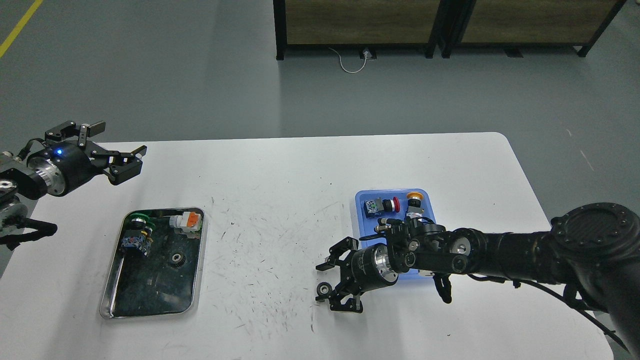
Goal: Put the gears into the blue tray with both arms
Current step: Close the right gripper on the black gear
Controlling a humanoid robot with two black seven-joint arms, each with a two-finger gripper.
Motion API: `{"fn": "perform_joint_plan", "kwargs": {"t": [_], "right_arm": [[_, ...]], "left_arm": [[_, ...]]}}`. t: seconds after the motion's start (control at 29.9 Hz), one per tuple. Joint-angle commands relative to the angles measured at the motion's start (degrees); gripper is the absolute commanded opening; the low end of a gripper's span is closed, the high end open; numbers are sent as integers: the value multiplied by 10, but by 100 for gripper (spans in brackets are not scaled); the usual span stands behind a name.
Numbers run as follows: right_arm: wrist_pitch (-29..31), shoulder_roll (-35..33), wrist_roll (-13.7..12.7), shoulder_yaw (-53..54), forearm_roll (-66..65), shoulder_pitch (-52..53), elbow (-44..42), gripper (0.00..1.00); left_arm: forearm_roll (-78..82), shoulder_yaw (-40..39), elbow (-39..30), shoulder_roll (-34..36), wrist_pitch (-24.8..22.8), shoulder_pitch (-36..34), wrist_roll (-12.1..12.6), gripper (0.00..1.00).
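1. White tabletop (300, 200), scuffed with dark scratches, carries everything; one gear (323, 288) lies bare on it, touching or just beside the lower finger of the right gripper (334, 282).
2. That gripper's fingers are spread wide around the gear's spot and grip nothing yet.
3. A second gear (176, 258) sits in the steel tray (112, 305) at the left, among switches.
4. Left gripper (117, 150) hovers above the table's far left edge, fingers parted, empty, well apart from that tray.
5. To do this step well, I'd say the right gripper should settle so both fingers straddle the gear before closing, then carry it to the blue tray (361, 200) just behind its wrist, clear of the switches already there.
6. Beyond the table: grey floor, a yellow line, wooden-panelled cabinets (450, 20), a white cable.
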Motion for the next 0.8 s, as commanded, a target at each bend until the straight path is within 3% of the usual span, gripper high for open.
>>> {"fn": "perform_joint_plan", "kwargs": {"t": [0.0,0.37,0.77], "right_arm": [[1,0,1,0,0,0,0,58],[10,0,0,0,-1,0,-1,49],[18,-2,-2,0,-1,2,-1,31]], "left_arm": [[0,0,0,0,0,-1,0,98],[0,0,0,0,0,-1,0,98],[1,2,0,5,0,0,0,98]]}}
